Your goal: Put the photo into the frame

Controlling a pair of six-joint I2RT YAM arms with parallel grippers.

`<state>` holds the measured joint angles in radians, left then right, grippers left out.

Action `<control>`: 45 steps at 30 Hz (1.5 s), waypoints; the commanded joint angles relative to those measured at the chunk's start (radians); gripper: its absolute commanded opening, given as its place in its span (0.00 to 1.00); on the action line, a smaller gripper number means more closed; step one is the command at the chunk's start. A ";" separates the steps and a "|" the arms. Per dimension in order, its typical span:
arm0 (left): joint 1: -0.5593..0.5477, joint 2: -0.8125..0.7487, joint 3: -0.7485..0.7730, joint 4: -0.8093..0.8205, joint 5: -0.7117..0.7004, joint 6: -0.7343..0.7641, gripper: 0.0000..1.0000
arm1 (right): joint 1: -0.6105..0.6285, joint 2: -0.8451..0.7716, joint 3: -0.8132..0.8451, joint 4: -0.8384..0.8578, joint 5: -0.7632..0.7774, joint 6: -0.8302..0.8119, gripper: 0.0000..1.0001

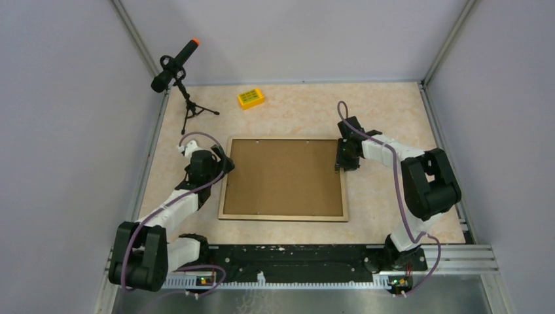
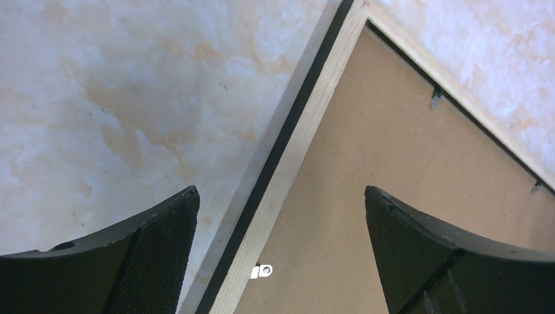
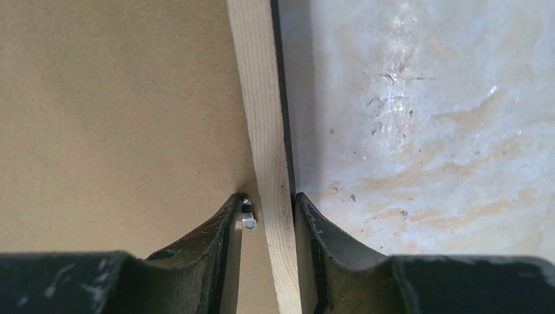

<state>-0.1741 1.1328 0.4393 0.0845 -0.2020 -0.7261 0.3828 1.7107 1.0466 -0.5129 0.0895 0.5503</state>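
Left pincer [image 2: 281, 191] spread wide, frame [image 2: 307, 127] edge beneath, brown backing [image 2: 393, 150] inside

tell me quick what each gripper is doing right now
Left gripper: open, holding nothing, jaws spread above the frame edge.
Right gripper: closed on the frame's wooden side rail, one finger on each side.

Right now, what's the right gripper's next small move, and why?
Probably open and let go of the frame rail by the metal tab. The right gripper pinches the frame rail at that tab, and the board sits in the frame.
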 commanded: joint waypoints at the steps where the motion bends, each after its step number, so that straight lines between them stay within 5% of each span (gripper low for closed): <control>1: 0.021 0.022 -0.028 0.074 0.087 -0.015 0.99 | -0.012 0.063 -0.012 0.103 -0.018 -0.179 0.08; 3: 0.025 0.025 -0.031 0.077 0.096 -0.010 0.98 | -0.012 0.064 0.024 0.069 -0.023 -0.189 0.33; 5: 0.030 0.030 -0.029 0.077 0.110 -0.005 0.98 | -0.012 0.053 0.050 0.034 -0.035 -0.192 0.46; 8: 0.034 0.039 -0.025 0.071 0.121 -0.004 0.98 | -0.007 0.021 0.057 -0.003 -0.061 -0.194 0.53; 13: 0.044 0.060 -0.027 0.073 0.142 -0.010 0.98 | -0.004 -0.033 -0.007 0.018 -0.085 -0.200 0.54; 23: 0.053 0.068 -0.033 0.085 0.171 -0.005 0.98 | -0.001 0.000 -0.020 0.014 -0.082 -0.210 0.33; 45: 0.060 0.068 -0.052 0.107 0.197 -0.008 0.98 | 0.005 -0.040 -0.065 -0.023 -0.073 -0.247 0.41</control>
<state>-0.1219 1.2030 0.3996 0.1410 -0.0147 -0.7338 0.3733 1.6840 1.0130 -0.4728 0.0055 0.3325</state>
